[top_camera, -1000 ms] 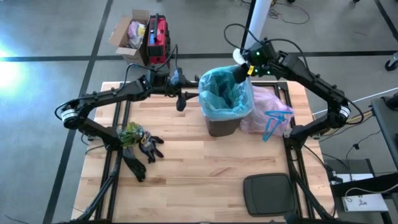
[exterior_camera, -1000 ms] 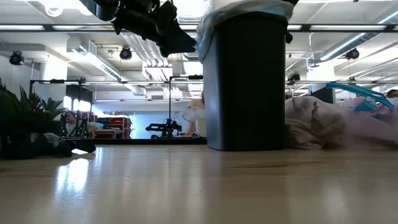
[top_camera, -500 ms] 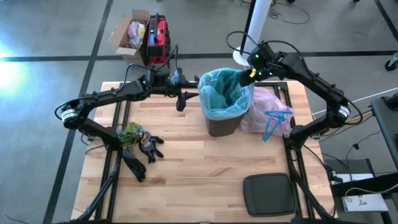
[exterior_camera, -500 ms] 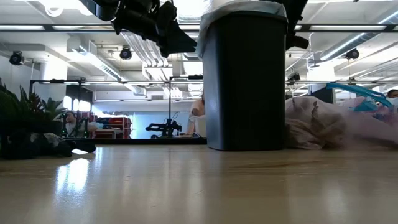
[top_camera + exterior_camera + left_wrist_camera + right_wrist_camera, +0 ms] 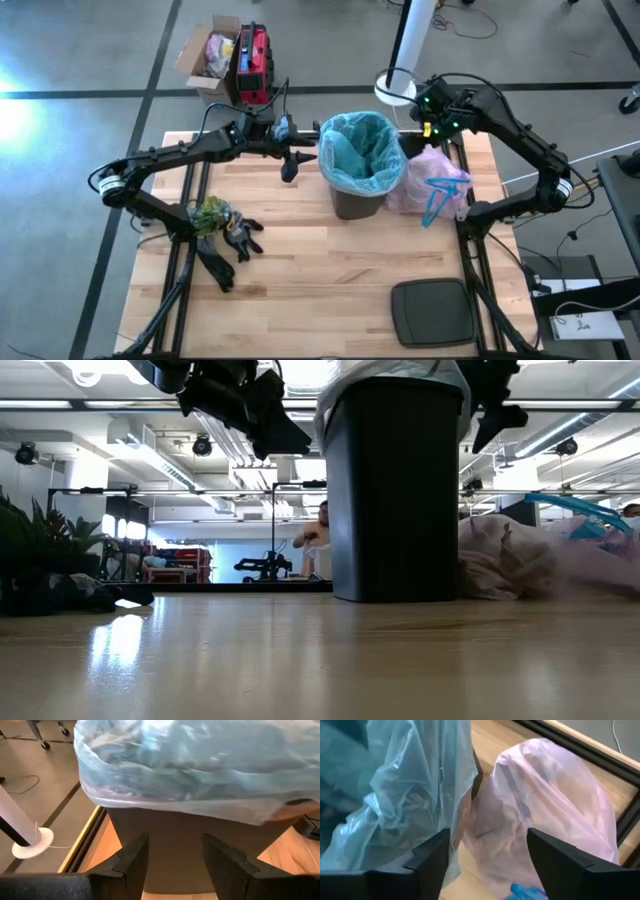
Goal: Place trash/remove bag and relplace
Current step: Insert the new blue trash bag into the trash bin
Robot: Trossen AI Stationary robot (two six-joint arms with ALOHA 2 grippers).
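While the dark bin (image 5: 358, 195) in its light blue liner (image 5: 360, 152) stands at the table's back edge, the full pink bag (image 5: 428, 180) lies just beside it, the right gripper (image 5: 432, 112), jaws now parted, has drawn off the rim, and the left gripper (image 5: 292, 160) waits open-jawed opposite.

We count one dark bin (image 5: 357, 203), one light blue liner (image 5: 362, 152), one pink bag (image 5: 432, 176), one lid (image 5: 432, 311), and two grippers.
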